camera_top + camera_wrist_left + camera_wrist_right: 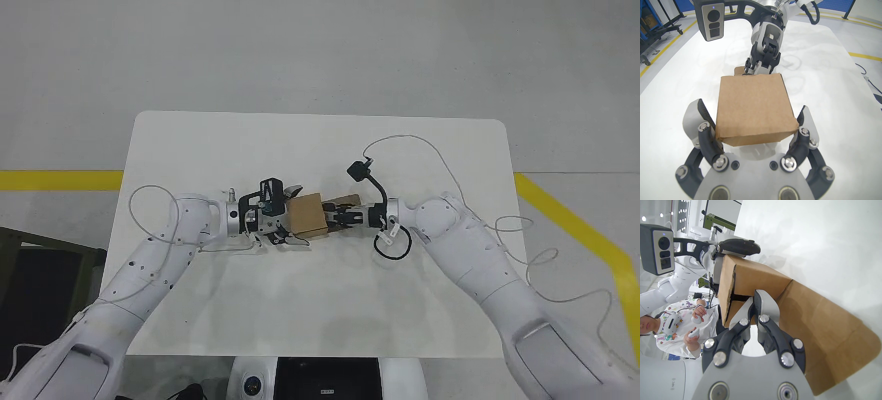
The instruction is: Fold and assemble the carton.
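Carton [306,215] lies at the middle of the table [320,140], its end toward the table's left edge between the open fingers of the left gripper [752,106], while the right gripper [754,298] sits at the open end toward the table's right edge, fingers pressed together — whether they nip the inner flap [737,310] I cannot tell. Closing that end looks like the step in hand: best to clamp the left end firm and flat to the table, and push the inner flap squarely inward before folding the broad outer flap [829,332], now splayed open, over it
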`<act>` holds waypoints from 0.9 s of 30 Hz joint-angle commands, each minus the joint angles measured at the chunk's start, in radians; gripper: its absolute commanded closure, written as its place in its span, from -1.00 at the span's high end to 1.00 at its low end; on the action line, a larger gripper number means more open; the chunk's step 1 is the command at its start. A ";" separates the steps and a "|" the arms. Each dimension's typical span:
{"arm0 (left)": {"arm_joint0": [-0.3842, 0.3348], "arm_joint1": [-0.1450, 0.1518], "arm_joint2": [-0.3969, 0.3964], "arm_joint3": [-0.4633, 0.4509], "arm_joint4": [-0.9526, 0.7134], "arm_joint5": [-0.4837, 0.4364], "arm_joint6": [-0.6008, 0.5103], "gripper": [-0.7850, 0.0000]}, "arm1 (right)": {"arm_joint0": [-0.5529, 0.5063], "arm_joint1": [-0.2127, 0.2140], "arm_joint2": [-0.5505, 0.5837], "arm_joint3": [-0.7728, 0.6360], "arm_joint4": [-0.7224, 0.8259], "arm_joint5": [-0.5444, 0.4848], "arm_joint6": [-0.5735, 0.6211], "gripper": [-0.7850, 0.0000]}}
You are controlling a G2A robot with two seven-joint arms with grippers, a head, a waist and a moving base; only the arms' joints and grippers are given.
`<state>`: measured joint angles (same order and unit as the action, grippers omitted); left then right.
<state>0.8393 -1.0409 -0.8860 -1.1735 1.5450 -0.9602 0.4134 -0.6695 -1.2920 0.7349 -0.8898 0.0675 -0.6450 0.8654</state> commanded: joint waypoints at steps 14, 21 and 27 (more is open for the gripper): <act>-0.002 -0.002 -0.003 0.006 0.004 0.001 0.000 1.00 | 0.005 0.026 0.066 -0.001 0.017 -0.005 0.101 -1.00; -0.001 0.000 -0.009 0.004 0.007 0.000 0.002 1.00 | -0.038 0.079 0.166 -0.064 -0.015 0.042 0.154 -0.76; 0.001 0.000 -0.012 0.001 0.008 -0.002 0.002 1.00 | -0.074 0.118 0.243 -0.130 -0.056 0.086 0.192 -0.46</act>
<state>0.8398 -1.0405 -0.8971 -1.1718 1.5534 -0.9624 0.4159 -0.7394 -1.1779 0.9686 -1.0121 0.0161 -0.5644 1.0535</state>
